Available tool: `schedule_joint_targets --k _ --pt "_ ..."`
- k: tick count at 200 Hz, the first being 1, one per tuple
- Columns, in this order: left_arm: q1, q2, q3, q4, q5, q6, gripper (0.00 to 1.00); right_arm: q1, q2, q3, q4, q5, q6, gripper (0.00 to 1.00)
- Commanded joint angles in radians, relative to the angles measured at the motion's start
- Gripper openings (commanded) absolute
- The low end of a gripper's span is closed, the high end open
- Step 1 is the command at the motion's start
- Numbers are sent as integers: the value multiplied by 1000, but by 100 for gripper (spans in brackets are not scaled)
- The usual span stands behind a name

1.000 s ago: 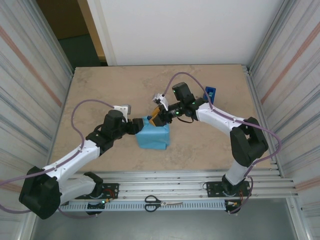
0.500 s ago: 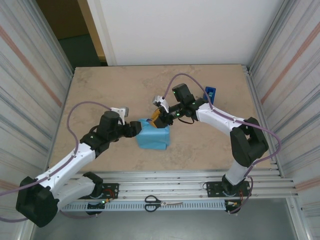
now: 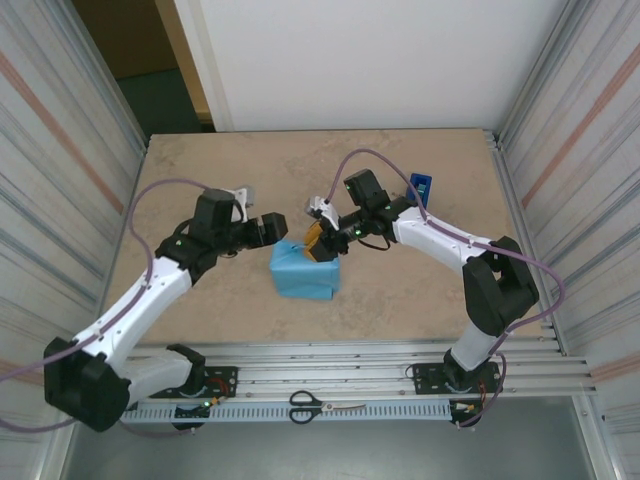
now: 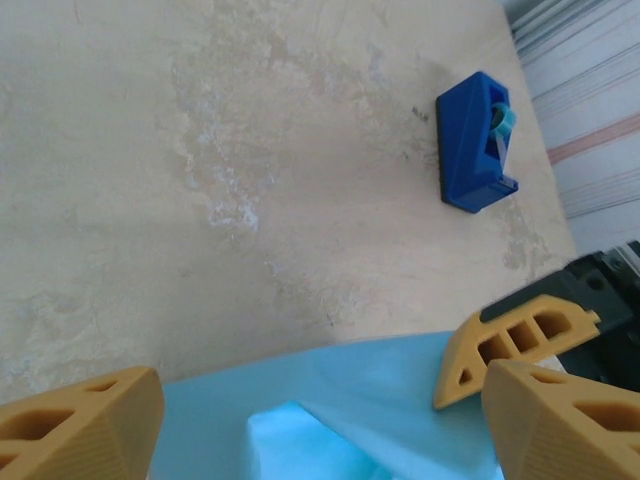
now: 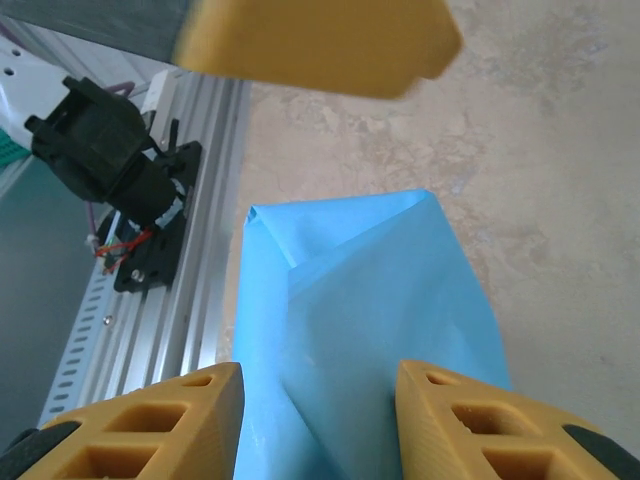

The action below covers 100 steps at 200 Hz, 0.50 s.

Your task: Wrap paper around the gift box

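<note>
The paper (image 3: pixel 304 272) shows its sky-blue face, folded into a squat bundle mid-table; the gift box is hidden under it. My left gripper (image 3: pixel 272 228) is open just off the bundle's far left corner, above the table. In the left wrist view its fingers (image 4: pixel 85 425) stand wide apart over the paper (image 4: pixel 350 395). My right gripper (image 3: pixel 318 240) is open at the bundle's far edge. In the right wrist view a folded flap of paper (image 5: pixel 370 300) lies between the spread fingers (image 5: pixel 140 425).
A dark-blue tape dispenser (image 3: pixel 422 187) stands at the right rear of the table, also seen as the tape dispenser (image 4: pixel 475 140) in the left wrist view. Scissors (image 3: pixel 325 405) lie on the front rail. Corrugated metal walls close both sides.
My left gripper has drawn away from the bundle's left side, moving up and toward the far edge. The right gripper has barely moved over the paper.
</note>
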Motion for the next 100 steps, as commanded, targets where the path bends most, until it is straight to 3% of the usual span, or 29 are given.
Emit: schedule_joint_targets --k 1,45,83,100 --pt "5 36 30 -116 32 -19 84 14 -13 -7 -62 -11 -41 43" --pt "45 56 -5 -85 62 -73 78 19 -1 -1 -104 -8 -66 43" --pt "60 72 -21 -62 135 -66 65 21 9 12 -112 1 -67 42" --pt "60 67 -40 -62 147 -62 65 20 11 14 -115 3 -66 43"
